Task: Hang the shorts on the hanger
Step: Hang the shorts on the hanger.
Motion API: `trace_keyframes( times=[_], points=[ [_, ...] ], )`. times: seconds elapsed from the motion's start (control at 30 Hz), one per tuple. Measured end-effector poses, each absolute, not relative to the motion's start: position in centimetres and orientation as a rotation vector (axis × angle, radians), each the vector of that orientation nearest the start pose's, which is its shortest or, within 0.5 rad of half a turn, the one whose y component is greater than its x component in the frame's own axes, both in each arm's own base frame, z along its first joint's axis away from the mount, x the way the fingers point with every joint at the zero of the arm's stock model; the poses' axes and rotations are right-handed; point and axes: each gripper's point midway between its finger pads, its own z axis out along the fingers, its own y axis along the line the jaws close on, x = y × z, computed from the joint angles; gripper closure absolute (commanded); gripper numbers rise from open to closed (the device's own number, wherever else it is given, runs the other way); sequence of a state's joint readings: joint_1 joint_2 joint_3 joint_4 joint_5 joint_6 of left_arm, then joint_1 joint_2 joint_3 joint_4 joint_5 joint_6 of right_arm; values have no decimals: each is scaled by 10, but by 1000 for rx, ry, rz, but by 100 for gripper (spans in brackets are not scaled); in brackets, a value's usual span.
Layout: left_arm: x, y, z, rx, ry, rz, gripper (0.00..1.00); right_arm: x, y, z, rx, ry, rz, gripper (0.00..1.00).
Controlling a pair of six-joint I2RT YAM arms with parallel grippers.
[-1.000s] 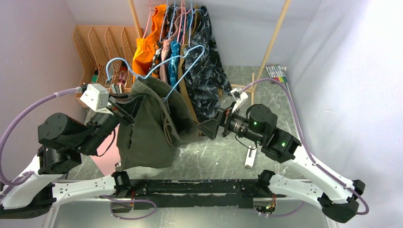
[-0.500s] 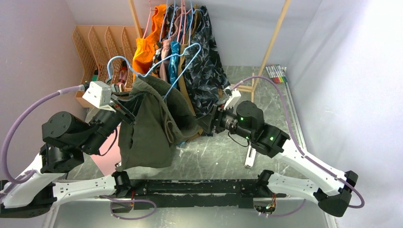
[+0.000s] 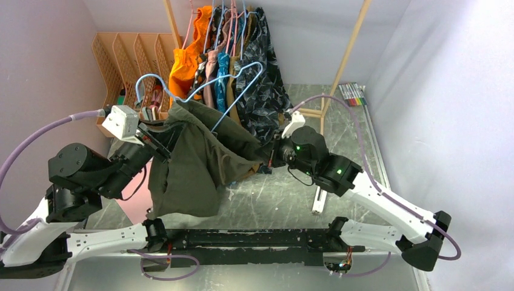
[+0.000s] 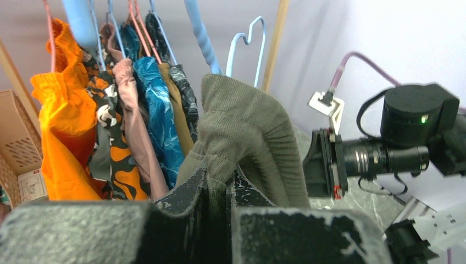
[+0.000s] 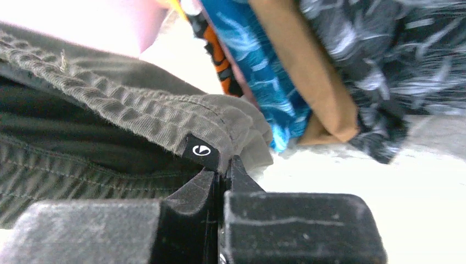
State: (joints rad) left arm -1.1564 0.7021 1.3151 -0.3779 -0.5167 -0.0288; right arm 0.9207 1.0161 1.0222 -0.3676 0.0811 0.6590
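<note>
The olive-green shorts (image 3: 200, 160) hang draped over the light-blue hanger (image 3: 138, 88), between my two arms. At their left side my left gripper (image 3: 159, 142) is shut on a fold of the ribbed fabric. The left wrist view shows that fold (image 4: 247, 121) pinched between the jaws (image 4: 220, 184), with the hanger's blue wire (image 4: 199, 33) running into the fabric above. On the right edge of the shorts my right gripper (image 3: 265, 156) is shut. In the right wrist view its jaws (image 5: 224, 168) clamp the waistband (image 5: 110, 110) beside a small black label.
Behind the shorts a wooden rack (image 3: 348, 54) carries several hung garments, among them an orange one (image 3: 188, 60) and a dark patterned one (image 3: 267, 91). A tan slotted organiser (image 3: 121, 60) stands back left. Markers (image 3: 353, 92) lie back right, a pink sheet (image 3: 136, 200) near left.
My right gripper has moved left up to the shorts' right edge and gone from open to shut on the waistband. The left gripper has kept its hold, barely shifting.
</note>
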Motion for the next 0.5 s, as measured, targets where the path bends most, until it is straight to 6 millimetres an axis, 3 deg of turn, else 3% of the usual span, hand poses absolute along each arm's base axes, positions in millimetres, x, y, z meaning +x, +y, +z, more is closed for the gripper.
trace_keyframes(
  times=[0.1,0.33,0.5],
  points=[
    [159,-166,483,376,1369,-672,93,212,262,292,-151,2046,816,100],
    [125,-177,470,562,1328,-817,93,221,216,351,-66,1994,611,100],
    [105,-185,453,675,1310,-893,93,215,197,347,-62,2049,519,100]
  ],
)
